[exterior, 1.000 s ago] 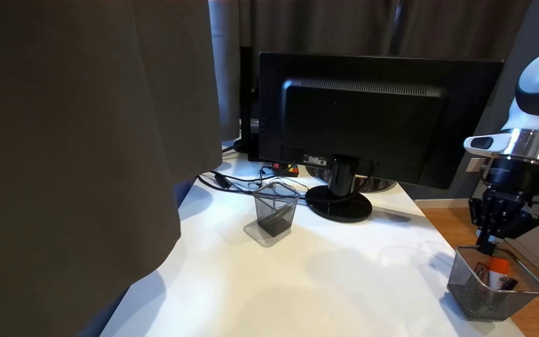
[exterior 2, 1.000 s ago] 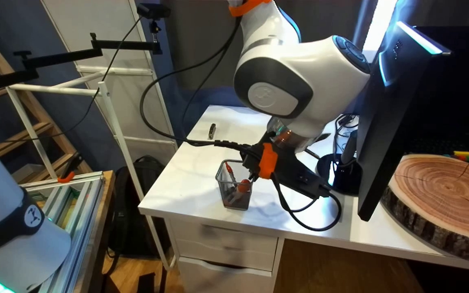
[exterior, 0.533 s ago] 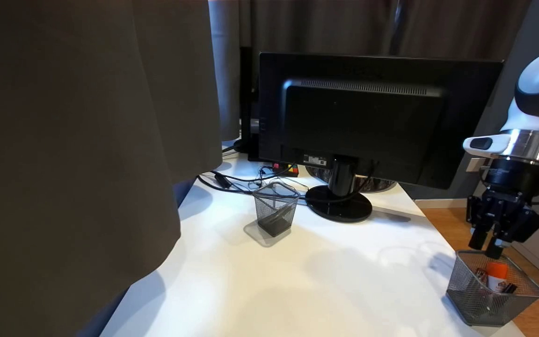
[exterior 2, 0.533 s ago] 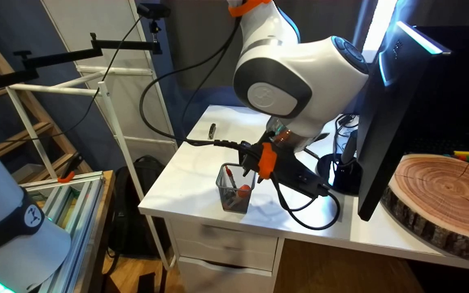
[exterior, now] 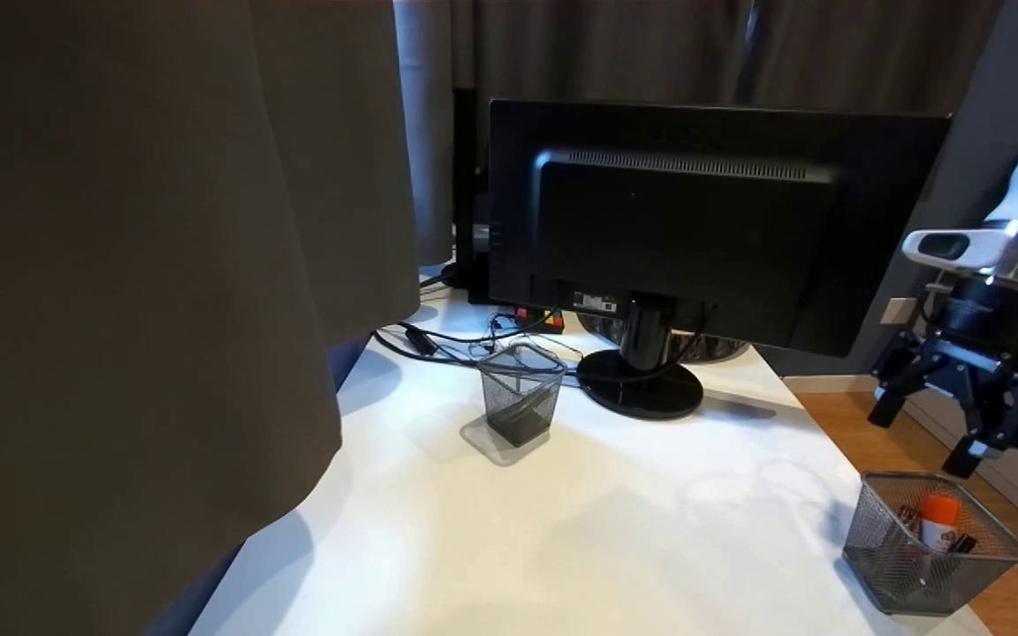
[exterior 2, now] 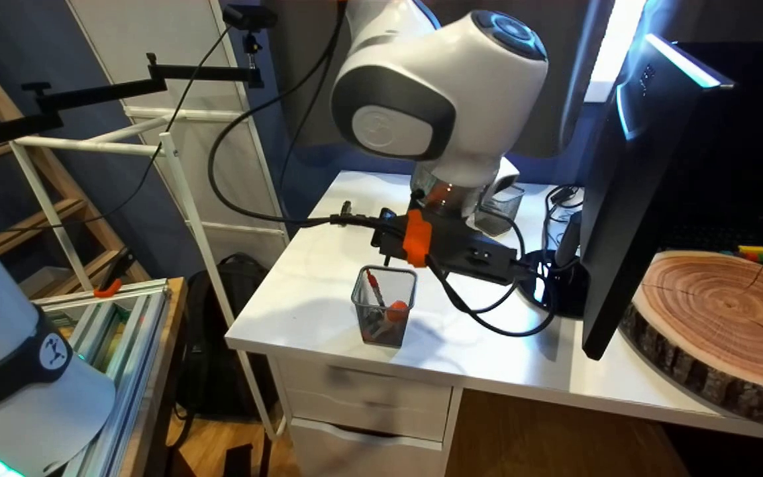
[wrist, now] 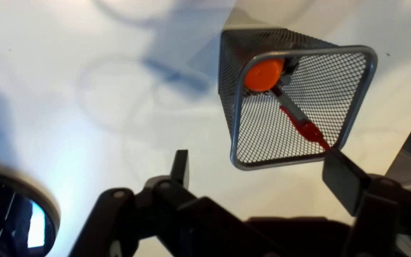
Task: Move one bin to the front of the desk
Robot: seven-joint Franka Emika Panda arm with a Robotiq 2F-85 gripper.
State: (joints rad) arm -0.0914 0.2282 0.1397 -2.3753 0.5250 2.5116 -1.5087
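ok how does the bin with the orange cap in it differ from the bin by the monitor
Contents: the orange-cap bin holds an orange-capped tube and a slim red-and-grey item; the other bin shows no orange or red inside.
Place: the orange-cap bin stands close to an edge of the desk, the other bin near the monitor foot.
Both are grey mesh, open-topped and upright.

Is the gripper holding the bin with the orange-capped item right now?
No, in an exterior view the gripper hangs higher than the bin, its jaws wide apart with nothing between them.
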